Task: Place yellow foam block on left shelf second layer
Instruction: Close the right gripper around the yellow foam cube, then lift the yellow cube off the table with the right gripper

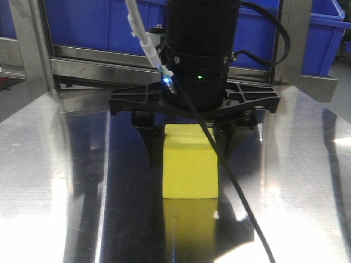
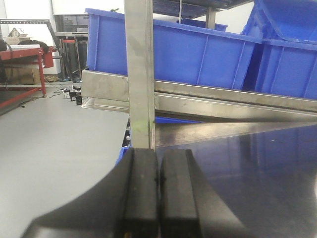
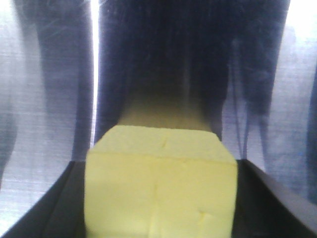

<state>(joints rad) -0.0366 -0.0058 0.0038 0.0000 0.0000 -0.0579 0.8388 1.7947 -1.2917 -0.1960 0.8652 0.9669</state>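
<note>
Right gripper [image 1: 189,156] clamped on yellow foam block [image 1: 190,167], fingers [image 1: 153,145] against both side faces; block seated on steel tabletop [image 1: 55,181]. Left gripper [image 2: 158,178] pressed fully together, facing shelf upright [image 2: 139,74].

The yellow foam block [image 3: 161,188], blurred, is cut off below; its sides seem pinched.

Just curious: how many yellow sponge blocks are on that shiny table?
1. The yellow foam block sits on the steel table, between the fingers of the right gripper. Others may hide behind the arm.
</note>
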